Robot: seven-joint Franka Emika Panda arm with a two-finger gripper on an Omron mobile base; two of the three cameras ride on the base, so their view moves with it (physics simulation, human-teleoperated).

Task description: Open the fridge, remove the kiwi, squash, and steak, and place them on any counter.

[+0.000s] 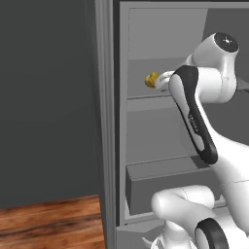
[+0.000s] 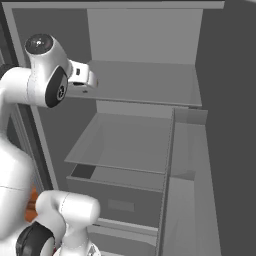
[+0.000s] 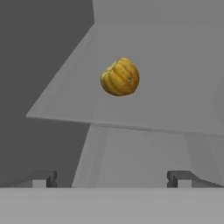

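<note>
The fridge point(image 1: 146, 34) stands open, with grey shelves inside point(image 2: 145, 80). The squash point(image 3: 120, 77), a ribbed yellow-orange lump, sits on the upper shelf point(image 3: 175, 109), toward its left side point(image 1: 151, 80). My gripper point(image 3: 113, 179) is open, its two fingertips spread wide and below the shelf's front edge in the hand view. It is short of the squash and nothing is between the fingers. In the left base view my hand point(image 1: 163, 80) is just right of the squash. The kiwi, the steak and the counter are out of view.
The fridge door point(image 2: 187, 150) hangs open at the right with bins on its inner face. A lower drawer point(image 1: 160, 182) sits under a middle shelf point(image 2: 125, 145). A dark grey cabinet panel point(image 1: 48, 97) and wooden floor point(image 1: 48, 223) lie to the left.
</note>
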